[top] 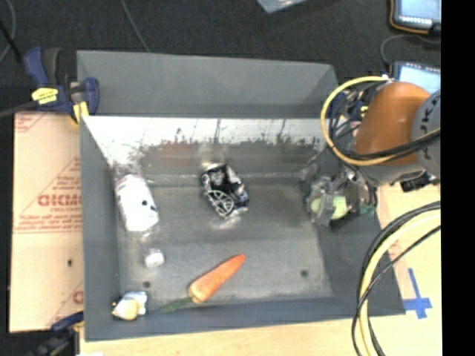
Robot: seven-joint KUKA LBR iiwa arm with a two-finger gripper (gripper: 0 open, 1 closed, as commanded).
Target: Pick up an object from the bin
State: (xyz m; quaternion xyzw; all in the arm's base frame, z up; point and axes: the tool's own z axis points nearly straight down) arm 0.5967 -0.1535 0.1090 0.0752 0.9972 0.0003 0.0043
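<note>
The gripper (pixel 331 202) hung at the right side of the bin (pixel 282 262), close against its right wall and about midway between back and front. Whether it was spread or pressed together could not be told. A small yellow-green thing (pixel 340 209) showed at its tip, touching or nearly touching it; whether it was pinched there could not be told either. Above the gripper rose the arm's orange cover (pixel 390 121), ringed by looping cables (pixel 334 143). Nearest on the bin floor, well to the left of the gripper, lay a black-and-white tangled thing (pixel 224 190) near the back wall. Toward the front lay an orange carrot (pixel 217 277), tilted, its thin end pointing up and to the right. Farther left, by the left wall, lay a white bottle (pixel 136 202) with dark marks, a small white lump (pixel 154 258) just in front of it, and a yellow and white thing (pixel 130 306) in the front-left corner.
</note>
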